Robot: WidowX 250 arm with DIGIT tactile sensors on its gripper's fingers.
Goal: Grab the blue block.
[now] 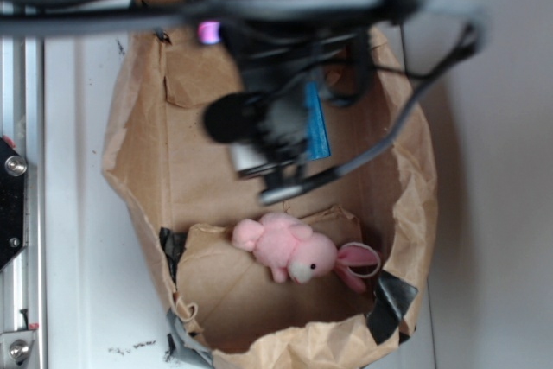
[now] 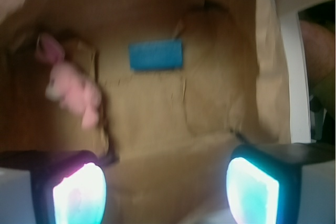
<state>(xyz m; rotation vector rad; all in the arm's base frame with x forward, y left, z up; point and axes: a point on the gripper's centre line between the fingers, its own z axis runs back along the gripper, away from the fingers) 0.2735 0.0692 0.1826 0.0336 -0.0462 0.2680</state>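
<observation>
The blue block [image 2: 156,55] lies flat on the brown paper floor of an open paper bag [image 2: 157,119], well ahead of my gripper [image 2: 165,192]. In the exterior view only a strip of the blue block [image 1: 316,121] shows beside the arm, which hangs blurred over the bag. My gripper is open, its two glowing pads [image 2: 79,195] wide apart with only paper between them. A pink plush bunny [image 2: 71,90] lies to the block's left in the wrist view, and the bunny [image 1: 294,251] sits nearer the bag's bottom end in the exterior view.
The bag's crumpled walls [image 1: 130,153] rise around the whole working space. A white tabletop [image 1: 73,213] surrounds it, with a metal rail [image 1: 22,170] along the left edge. Black cables [image 1: 406,118] trail from the arm over the bag's right side.
</observation>
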